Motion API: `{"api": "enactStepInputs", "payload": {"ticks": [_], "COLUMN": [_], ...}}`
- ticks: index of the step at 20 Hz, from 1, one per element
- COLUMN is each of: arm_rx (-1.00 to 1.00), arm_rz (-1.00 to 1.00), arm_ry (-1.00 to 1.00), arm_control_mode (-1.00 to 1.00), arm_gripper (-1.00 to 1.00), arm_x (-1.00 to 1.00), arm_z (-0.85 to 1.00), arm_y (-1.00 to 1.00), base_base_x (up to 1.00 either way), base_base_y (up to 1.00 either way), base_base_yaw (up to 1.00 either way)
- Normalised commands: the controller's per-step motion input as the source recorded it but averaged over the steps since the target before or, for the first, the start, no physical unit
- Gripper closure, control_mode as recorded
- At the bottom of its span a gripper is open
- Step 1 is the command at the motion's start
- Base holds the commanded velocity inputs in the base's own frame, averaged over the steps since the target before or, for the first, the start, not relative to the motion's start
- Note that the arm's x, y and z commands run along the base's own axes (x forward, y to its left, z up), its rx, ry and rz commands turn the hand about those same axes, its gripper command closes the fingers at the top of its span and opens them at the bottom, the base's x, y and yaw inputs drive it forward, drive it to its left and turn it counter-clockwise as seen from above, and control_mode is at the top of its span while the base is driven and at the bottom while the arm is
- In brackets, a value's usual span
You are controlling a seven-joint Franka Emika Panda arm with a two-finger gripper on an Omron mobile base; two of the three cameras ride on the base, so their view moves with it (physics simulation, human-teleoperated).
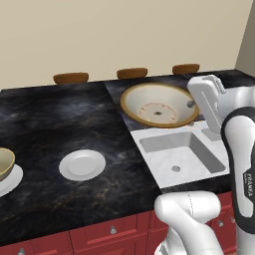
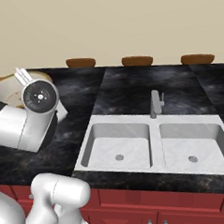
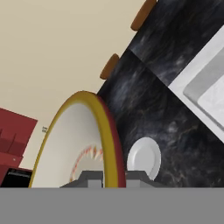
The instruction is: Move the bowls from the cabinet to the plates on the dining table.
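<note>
Cream-white bowl (image 1: 158, 104) held in air over dining table (image 1: 60, 119) beside sink (image 1: 182, 154), tilted, open side facing up and toward left base camera. My gripper (image 3: 109, 177) pinches its gold rim, fingers pressed on either side. Hand view shows bowl edge-on, empty white plate (image 3: 143, 158) just past it on black marble. Left base view adds olive-tan bowl (image 1: 4, 163) sitting on second plate (image 1: 12, 180) at left edge. Right base view shows faucet (image 2: 155, 103).
</note>
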Motion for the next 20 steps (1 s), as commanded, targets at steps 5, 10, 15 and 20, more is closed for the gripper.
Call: {"api": "enactStepInputs", "payload": {"ticks": [5,10,15,20], "arm_rx": [0.0,0.01,0.03,0.0], "arm_rz": [0.11,0.13,0.09,0.09], "arm_ry": [0.03,0.14,0.13,0.12], "arm_control_mode": [-1.0,-1.0,-1.0,-1.0], "arm_gripper": [1.0,1.0,1.0,1.0], "arm_x": [0.04,0.11,0.26,0.4], "arm_z": [-0.32,-0.22,-0.28,-0.58], "arm_y": [0.5,0.3,0.09,0.1], "base_base_x": [0.0,0.0,0.0,0.0], "base_base_y": [0.0,0.0,0.0,0.0], "base_base_yaw": [0.0,0.0,0.0,0.0]}}
